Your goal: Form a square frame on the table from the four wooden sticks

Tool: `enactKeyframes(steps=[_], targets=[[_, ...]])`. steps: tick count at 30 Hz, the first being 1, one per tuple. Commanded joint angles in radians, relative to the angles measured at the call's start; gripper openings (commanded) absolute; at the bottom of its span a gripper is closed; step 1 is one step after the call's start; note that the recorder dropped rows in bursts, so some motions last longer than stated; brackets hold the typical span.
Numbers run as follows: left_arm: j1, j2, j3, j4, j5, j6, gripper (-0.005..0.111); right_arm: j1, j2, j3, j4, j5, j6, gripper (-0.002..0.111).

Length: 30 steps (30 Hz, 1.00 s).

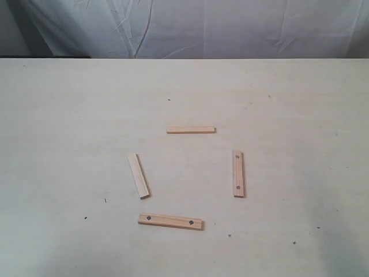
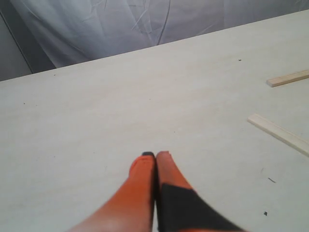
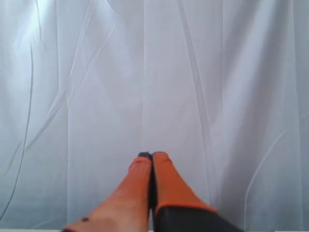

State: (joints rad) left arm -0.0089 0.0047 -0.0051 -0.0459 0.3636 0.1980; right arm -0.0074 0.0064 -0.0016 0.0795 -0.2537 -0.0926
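While the left end effector (image 2: 155,155) and right end effector (image 3: 151,155) sit pinched empty, grip the skewed stick (image 1: 138,175) mid-length and square it.

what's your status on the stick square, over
Left gripper shut, empty, above the table. Right gripper shut, empty, facing the cloth backdrop. Four wooden sticks in loose ring, none touching. No obstruction seen.

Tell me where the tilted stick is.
In the exterior view, the tilted stick lies on the group's left side, just above the two-holed bottom stick, not touching it.
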Motion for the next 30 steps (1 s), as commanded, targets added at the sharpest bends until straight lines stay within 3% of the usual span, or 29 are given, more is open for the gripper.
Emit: enactKeyframes(steps=[1, 10, 14, 15, 16, 19, 25, 27, 30], targets=[[0.006, -0.005, 0.005, 0.003, -0.009, -0.007, 0.000, -0.003, -0.006, 0.002, 0.003, -0.057, -0.001, 0.000], [0.006, -0.005, 0.005, 0.003, -0.009, -0.007, 0.000, -0.003, -0.006, -0.038, 0.060, -0.011, -0.001, -0.001], [0.006, -0.005, 0.005, 0.003, -0.009, -0.007, 0.000, -0.003, 0.087, -0.232, 0.062, 0.274, -0.012, -0.001], [0.006, -0.005, 0.005, 0.003, -0.009, -0.007, 0.000, -0.003, 0.135, -0.298, 0.065, 0.388, -0.005, -0.001], [0.006, -0.005, 0.005, 0.003, -0.009, -0.007, 0.000, -0.003, 0.241, -0.435, 0.072, 0.637, 0.010, -0.001], [0.006, -0.005, 0.005, 0.003, -0.009, -0.007, 0.000, -0.003, 0.415, -0.578, 0.087, 0.865, 0.010, -0.001], [0.006, -0.005, 0.005, 0.003, -0.009, -0.007, 0.000, -0.003, 0.709, -0.637, 0.249, 0.870, 0.017, -0.001], [0.006, -0.005, 0.005, 0.072, -0.018, 0.014, 0.000, -0.003, 0.771, -0.637, 0.301, 0.870, 0.017, -0.001], [0.006, -0.005, 0.005, 0.093, -0.146, 0.014, 0.000, -0.003, 0.904, -0.649, 0.339, 0.896, 0.013, -0.001]])
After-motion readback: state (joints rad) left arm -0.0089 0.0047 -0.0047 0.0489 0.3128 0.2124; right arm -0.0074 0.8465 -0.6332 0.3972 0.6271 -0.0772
